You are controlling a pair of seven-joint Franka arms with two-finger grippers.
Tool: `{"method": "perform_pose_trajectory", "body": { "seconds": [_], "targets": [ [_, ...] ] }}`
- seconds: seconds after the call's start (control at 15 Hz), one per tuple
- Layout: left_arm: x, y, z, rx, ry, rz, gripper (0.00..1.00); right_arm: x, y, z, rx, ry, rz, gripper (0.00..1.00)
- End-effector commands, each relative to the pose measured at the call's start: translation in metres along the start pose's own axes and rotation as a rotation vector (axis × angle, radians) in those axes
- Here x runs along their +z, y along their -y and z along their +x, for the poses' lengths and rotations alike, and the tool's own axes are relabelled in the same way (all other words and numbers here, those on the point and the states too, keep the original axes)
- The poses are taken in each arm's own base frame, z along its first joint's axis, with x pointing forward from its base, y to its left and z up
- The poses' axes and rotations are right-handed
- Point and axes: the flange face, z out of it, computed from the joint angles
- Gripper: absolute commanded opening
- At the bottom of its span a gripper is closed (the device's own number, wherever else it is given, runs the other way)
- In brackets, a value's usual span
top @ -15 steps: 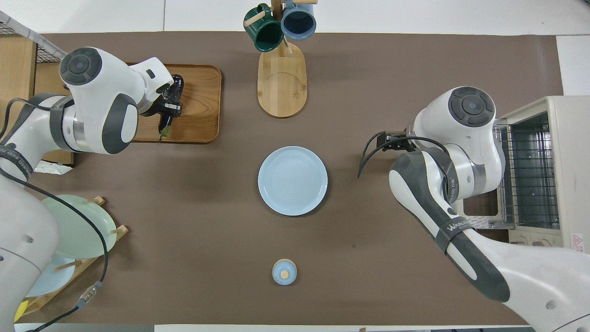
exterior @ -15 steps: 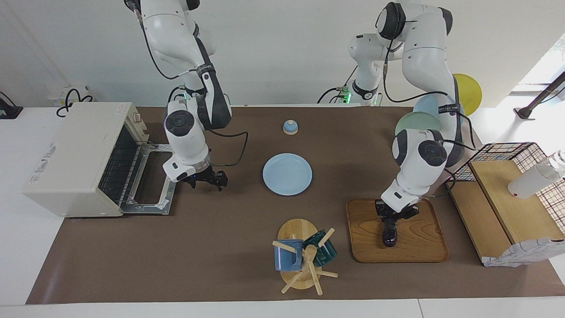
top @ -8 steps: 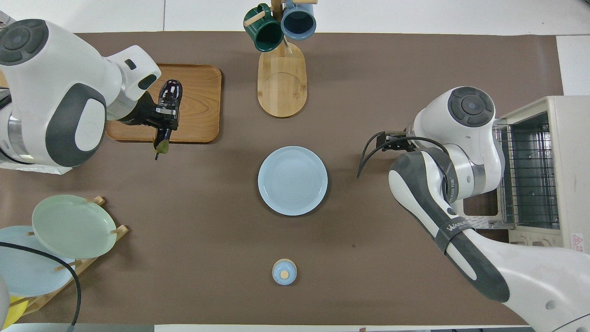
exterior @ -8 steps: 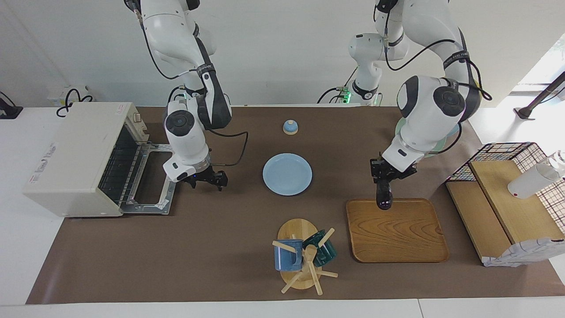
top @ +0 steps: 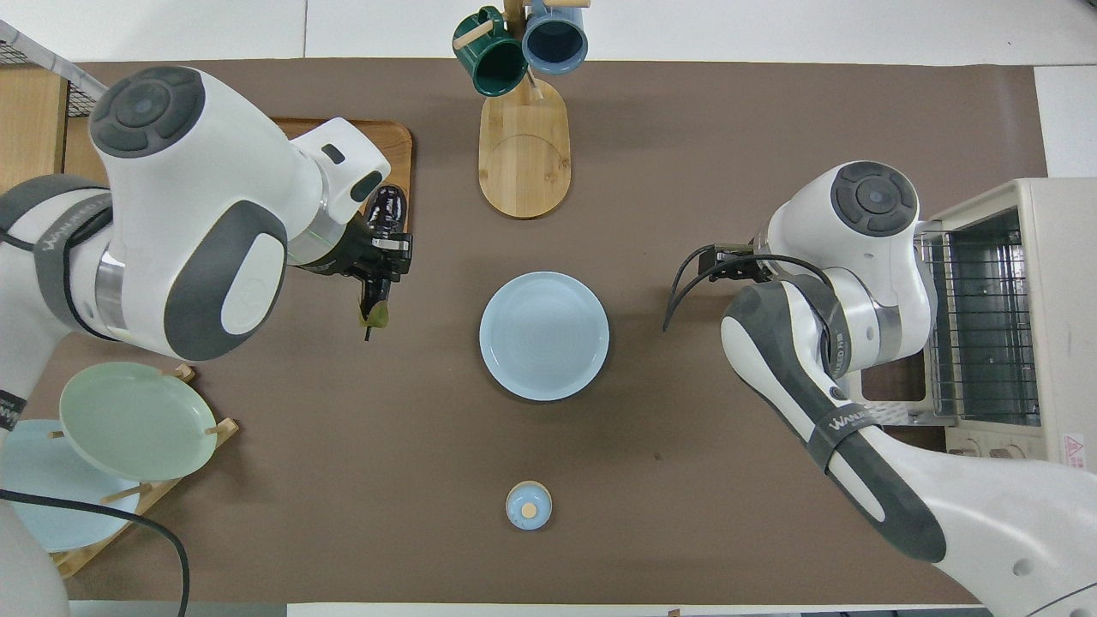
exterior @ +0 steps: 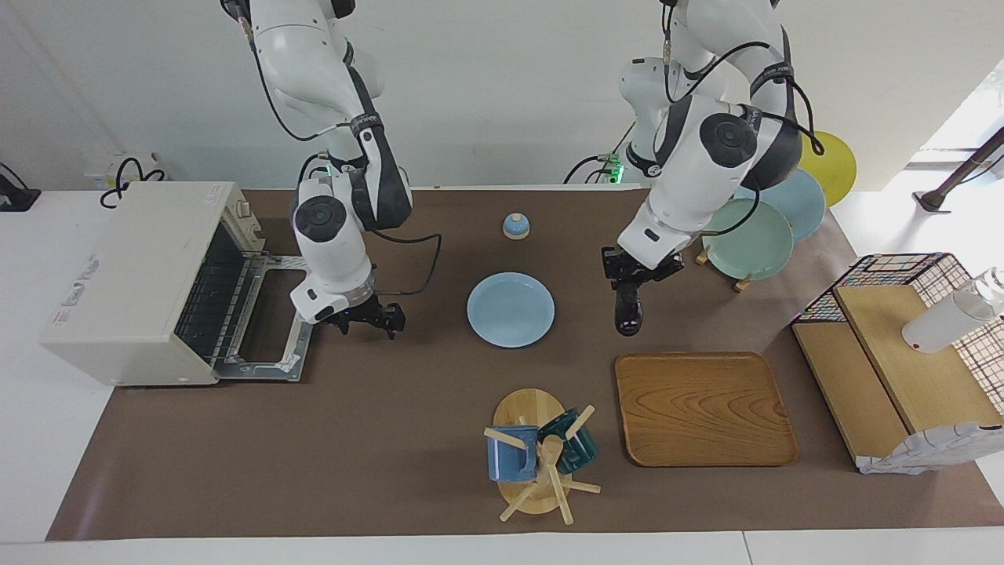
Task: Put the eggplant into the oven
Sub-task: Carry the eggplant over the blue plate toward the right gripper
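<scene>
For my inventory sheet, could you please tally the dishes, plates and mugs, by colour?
Light blue plates: 2, one flat on the table, one in the plate rack
Pale green plate: 1
Yellow plate: 1
Blue mug: 1
Dark green mug: 1
Total: 6

1. Setting: robotics lab with a mock kitchen bench.
2. Evidence: 2 white arms mounted at a table (exterior: 235,471) under a brown mat, plain white wall, loose cabling.
3. Kitchen props: toaster oven (exterior: 133,282), mug tree (exterior: 541,463), plate rack (top: 111,446), wooden tray (exterior: 706,408).
</scene>
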Motion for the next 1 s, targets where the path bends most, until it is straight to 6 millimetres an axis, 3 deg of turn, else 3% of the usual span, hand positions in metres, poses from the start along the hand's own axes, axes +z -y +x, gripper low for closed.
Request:
{"method": "perform_pose_trajectory", "body": {
  "seconds": [0.0, 0.4, 0.73, 0.93],
  "targets": [
    [-0.002, -0.021, -0.015, -0.030, 0.003, -0.008, 0.00, -0.001, 0.000, -0.002, -0.015, 0.004, 0.014, 1.00],
    [0.024, -0.072, -0.052, -0.033, -0.025, -0.009, 0.00, -0.006, 0.001, 0.000, -0.016, 0.001, 0.014, 1.00],
    [0.048, -0.098, -0.082, -0.015, -0.046, -0.014, 0.00, -0.055, -0.016, -0.016, -0.057, 0.047, -0.006, 1.00],
    [0.064, -0.108, -0.091, -0.022, -0.069, -0.025, 0.00, -0.070, -0.024, -0.019, -0.056, 0.049, -0.017, 1.00]
  ]
}}
